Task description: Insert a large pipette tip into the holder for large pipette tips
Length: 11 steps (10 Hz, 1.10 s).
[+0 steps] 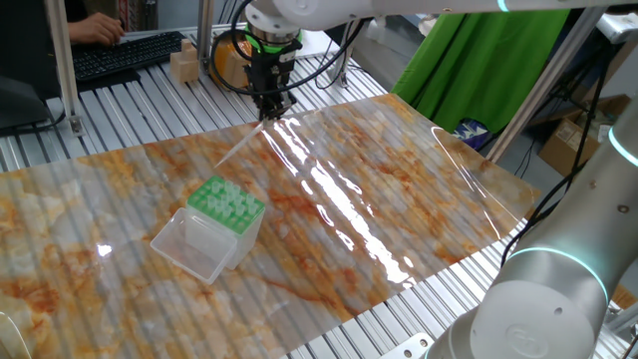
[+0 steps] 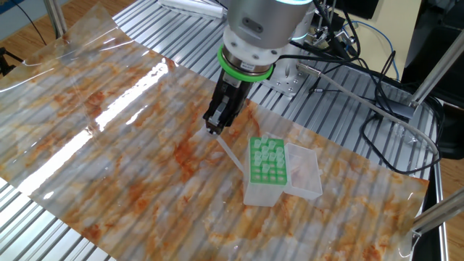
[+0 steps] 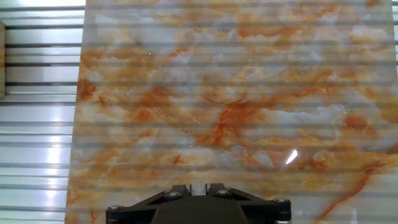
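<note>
My gripper (image 1: 272, 113) hangs over the far part of the marbled sheet, shut on the wide end of the large pipette tip (image 1: 242, 143). The translucent whitish tip slants down from the jaws toward the holder (image 1: 227, 203). The holder is a clear box with a green perforated rack, its clear lid (image 1: 192, 243) folded open beside it. In the other fixed view the gripper (image 2: 212, 130) is up and left of the holder (image 2: 266, 161), and the pipette tip's (image 2: 232, 154) point ends just short of the rack. In the hand view a whitish stub (image 3: 198, 185) shows between the jaws of the gripper (image 3: 198, 186).
A glossy marble-patterned sheet (image 1: 399, 189) covers the slatted metal table. A wooden block (image 1: 184, 65) and a keyboard (image 1: 120, 55) lie beyond its far edge. Green cloth (image 1: 469, 60) hangs at the back right. Cables (image 2: 377, 109) run behind the arm. The lower part of the robot arm (image 1: 558, 289) stands near right.
</note>
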Each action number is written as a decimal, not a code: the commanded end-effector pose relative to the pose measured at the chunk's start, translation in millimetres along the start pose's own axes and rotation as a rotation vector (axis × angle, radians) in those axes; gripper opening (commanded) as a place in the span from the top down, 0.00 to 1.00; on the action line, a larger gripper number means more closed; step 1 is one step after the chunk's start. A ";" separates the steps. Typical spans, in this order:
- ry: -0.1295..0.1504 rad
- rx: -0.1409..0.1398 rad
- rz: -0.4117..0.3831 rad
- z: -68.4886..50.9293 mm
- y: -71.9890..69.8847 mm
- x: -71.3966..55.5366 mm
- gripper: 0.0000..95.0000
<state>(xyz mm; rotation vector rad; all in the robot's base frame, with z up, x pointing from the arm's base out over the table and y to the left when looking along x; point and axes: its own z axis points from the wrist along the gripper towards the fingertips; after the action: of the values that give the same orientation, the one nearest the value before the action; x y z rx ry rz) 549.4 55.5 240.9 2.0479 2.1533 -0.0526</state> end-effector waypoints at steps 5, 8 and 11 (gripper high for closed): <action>-0.016 -0.019 -0.020 -1.7 -2.6 5.3 1.00; -0.027 -0.036 -0.035 -1.2 -4.4 7.9 1.00; -0.047 -0.046 -0.054 1.0 -5.5 10.7 1.00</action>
<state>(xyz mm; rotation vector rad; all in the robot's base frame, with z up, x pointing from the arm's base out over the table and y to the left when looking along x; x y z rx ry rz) 542.0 65.3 238.2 1.9416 2.1607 -0.0560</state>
